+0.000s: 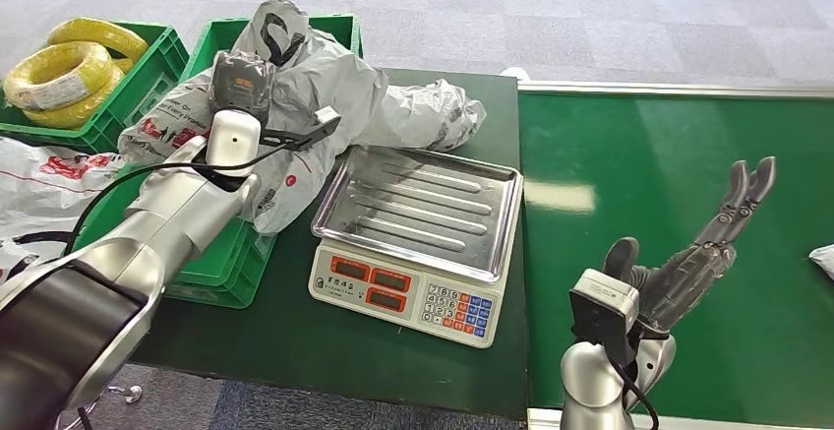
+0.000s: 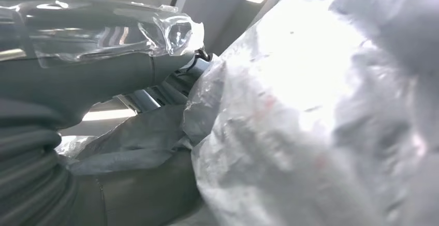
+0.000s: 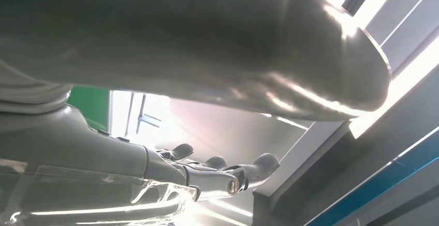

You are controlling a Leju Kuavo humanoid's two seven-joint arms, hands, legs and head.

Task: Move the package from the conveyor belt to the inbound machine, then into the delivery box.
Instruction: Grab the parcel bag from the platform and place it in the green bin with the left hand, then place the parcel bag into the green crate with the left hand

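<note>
A crumpled grey package (image 1: 325, 95) lies heaped over the green delivery box (image 1: 339, 29) and spills onto the dark table beside the scale (image 1: 418, 214), whose steel tray is bare. My left hand (image 1: 239, 81) reaches over the box and is pressed into the package. In the left wrist view the grey plastic (image 2: 290, 112) sits tight against the thumb (image 2: 103, 76); whether the fingers grip it I cannot tell. My right hand (image 1: 688, 263) hovers above the green conveyor belt (image 1: 629, 154), fingers spread, holding nothing.
A second green crate (image 1: 148, 76) at the far left holds yellow cable coils (image 1: 59, 71). White bags with red print (image 1: 49, 174) lie left of the box. Another pale parcel (image 1: 824, 258) pokes in at the belt's right edge.
</note>
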